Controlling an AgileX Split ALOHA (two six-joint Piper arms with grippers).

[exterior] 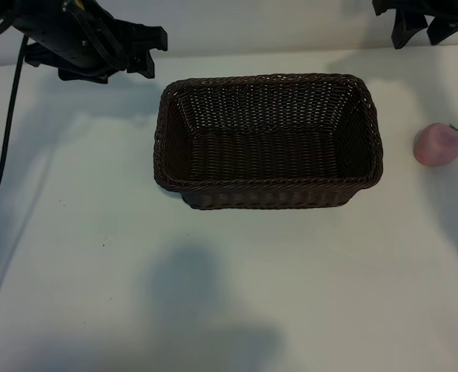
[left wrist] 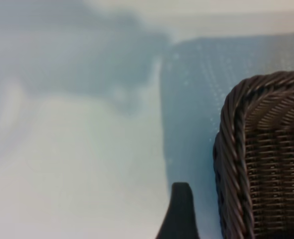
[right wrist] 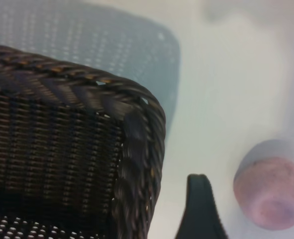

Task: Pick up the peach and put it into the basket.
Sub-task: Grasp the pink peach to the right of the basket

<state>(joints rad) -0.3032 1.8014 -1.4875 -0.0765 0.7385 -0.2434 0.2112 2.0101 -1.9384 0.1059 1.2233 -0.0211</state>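
Both tools seem open, empty; peach (exterior: 437, 145) sits on table (exterior: 97, 271) right of basket (exterior: 267, 190).

The exterior camera looks steeply down on my table (exterior: 97, 271) from in front, taking in the whole basket (exterior: 267, 143) with my arms at the far edge; my left wrist camera sits close, slanting down at one basket corner (left wrist: 246, 149); my right wrist camera, just as near, faces another corner (right wrist: 137, 129) and the peach (right wrist: 268, 191); all three share the basket.
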